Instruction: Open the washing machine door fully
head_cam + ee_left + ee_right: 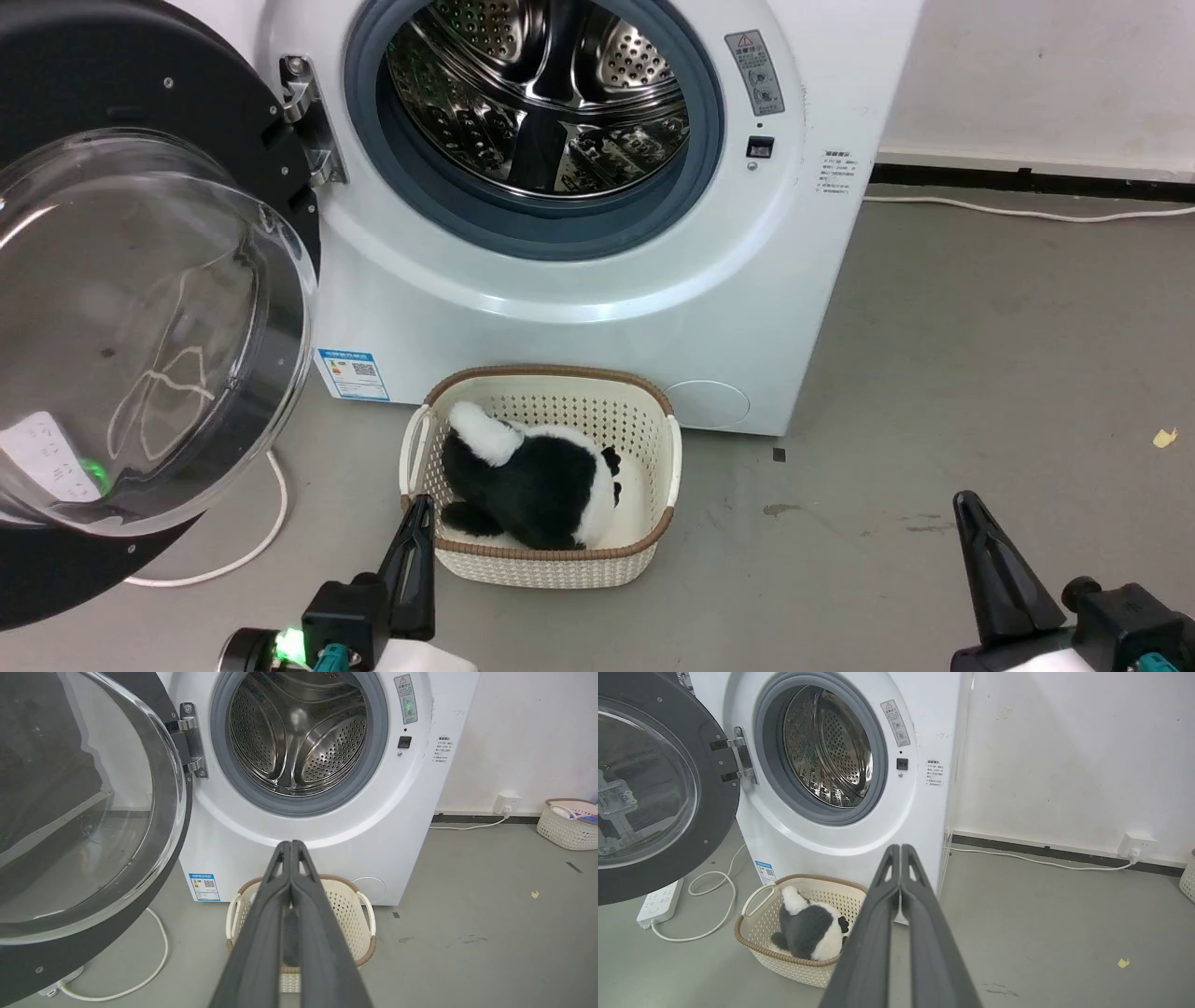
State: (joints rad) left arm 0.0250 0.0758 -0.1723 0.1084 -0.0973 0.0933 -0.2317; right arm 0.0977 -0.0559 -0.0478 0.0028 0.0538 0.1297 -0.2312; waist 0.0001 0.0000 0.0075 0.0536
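We look down at a white washing machine (597, 299) standing on a grey floor (980, 373). The washing machine door (149, 317), a black ring around a clear glass bowl, hangs swung wide on its hinge (308, 121) at our left, leaving the steel drum (541, 93) uncovered. Before the machine sits a cream basket (560, 565) holding a black-and-white plush toy (541, 481). Our left tool (420, 523) hovers by the basket's near left corner, fingers pressed together, gripping nothing. Our right tool (971, 523) hovers well to the right over the floor, fingers likewise together and empty.
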